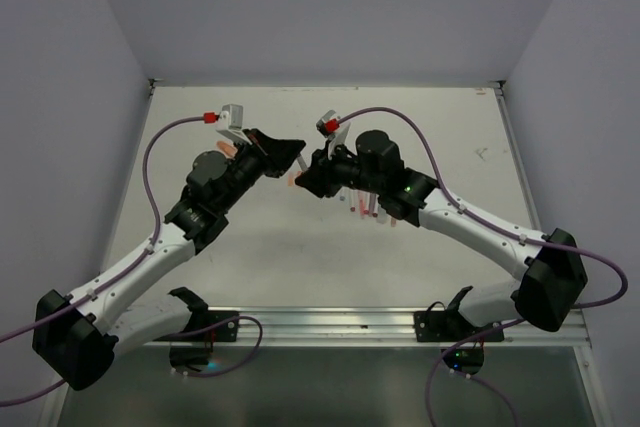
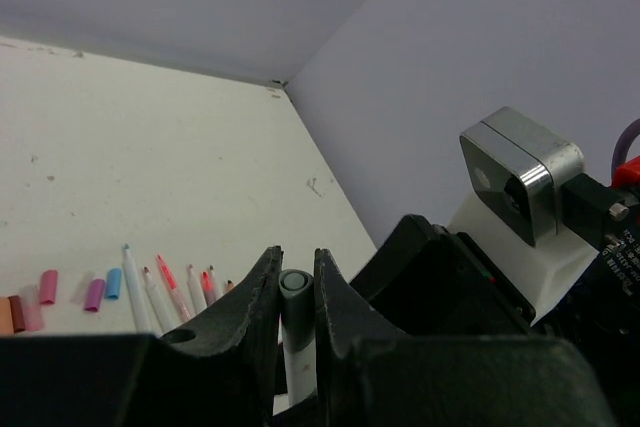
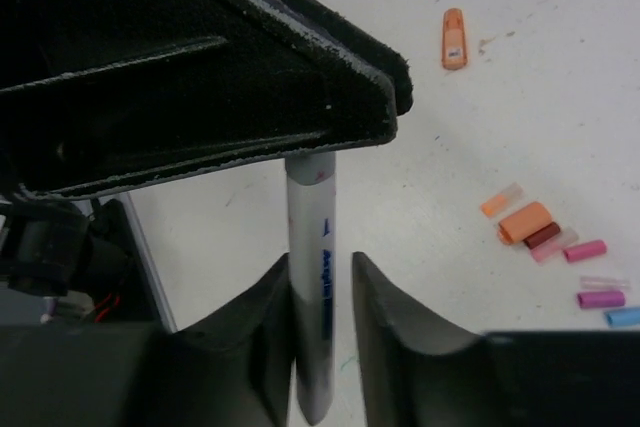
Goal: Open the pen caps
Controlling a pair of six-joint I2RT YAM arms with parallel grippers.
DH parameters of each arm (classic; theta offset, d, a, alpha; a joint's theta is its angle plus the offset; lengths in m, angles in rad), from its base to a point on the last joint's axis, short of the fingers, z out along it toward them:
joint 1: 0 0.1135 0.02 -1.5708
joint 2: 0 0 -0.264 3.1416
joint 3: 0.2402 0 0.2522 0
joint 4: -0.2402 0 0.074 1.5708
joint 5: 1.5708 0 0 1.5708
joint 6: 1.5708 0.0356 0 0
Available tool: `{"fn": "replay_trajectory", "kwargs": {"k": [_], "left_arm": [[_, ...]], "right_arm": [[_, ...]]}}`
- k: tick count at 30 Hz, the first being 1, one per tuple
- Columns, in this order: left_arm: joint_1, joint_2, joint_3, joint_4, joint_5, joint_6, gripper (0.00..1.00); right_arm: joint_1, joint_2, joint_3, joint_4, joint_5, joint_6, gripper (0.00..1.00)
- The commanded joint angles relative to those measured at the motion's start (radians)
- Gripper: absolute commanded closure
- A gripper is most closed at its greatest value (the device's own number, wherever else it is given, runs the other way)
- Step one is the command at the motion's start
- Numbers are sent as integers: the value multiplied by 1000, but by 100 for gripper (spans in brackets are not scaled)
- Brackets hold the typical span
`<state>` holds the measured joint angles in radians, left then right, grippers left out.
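In the left wrist view my left gripper [image 2: 297, 277] is shut on the grey cap [image 2: 296, 299] of a pale-barrelled pen [image 2: 300, 367], held in the air between the two arms. In the right wrist view that pen's barrel [image 3: 312, 237] runs down from my left gripper's black fingers [image 3: 250, 77] into my right gripper [image 3: 320, 282]. One right finger touches the barrel and the other stands a little off it, so the jaws are open around it. From above, the left gripper [image 1: 295, 152] and the right gripper [image 1: 308, 169] meet tip to tip over the table's middle.
Loose caps lie on the table: pink [image 2: 47, 287], purple [image 2: 94, 294], blue [image 2: 113, 283], and a thick orange one [image 3: 525, 222]. Several uncapped pens [image 2: 135, 292] lie beside them. An orange marker [image 3: 453, 39] lies apart, farther off. The walls [image 2: 450, 37] stand close behind.
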<state>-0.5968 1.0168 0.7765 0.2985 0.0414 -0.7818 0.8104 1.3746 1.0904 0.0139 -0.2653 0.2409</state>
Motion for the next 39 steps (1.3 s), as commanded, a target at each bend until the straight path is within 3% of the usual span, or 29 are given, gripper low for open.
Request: {"fn": "replay_trajectory", "kwargs": {"k": [1, 4, 8, 21, 31, 39], "left_arm": [[-3, -17, -19, 94, 25, 52, 100], [-3, -20, -34, 116, 6, 72, 100], [-3, -40, -57, 168, -38, 91, 100], [-1, -87, 0, 329, -365, 266, 100], [-5, -12, 67, 393, -639, 239, 100], [-3, 19, 109, 410, -695, 259, 100]], "right_arm": [[-2, -2, 43, 21, -37, 18, 74], [-2, -9, 31, 15, -37, 23, 100], [-2, -14, -7, -11, -41, 24, 100], [-4, 10, -224, -83, -78, 40, 100], [-2, 32, -317, -72, -42, 31, 100], [-2, 50, -389, -26, -46, 38, 100]]}}
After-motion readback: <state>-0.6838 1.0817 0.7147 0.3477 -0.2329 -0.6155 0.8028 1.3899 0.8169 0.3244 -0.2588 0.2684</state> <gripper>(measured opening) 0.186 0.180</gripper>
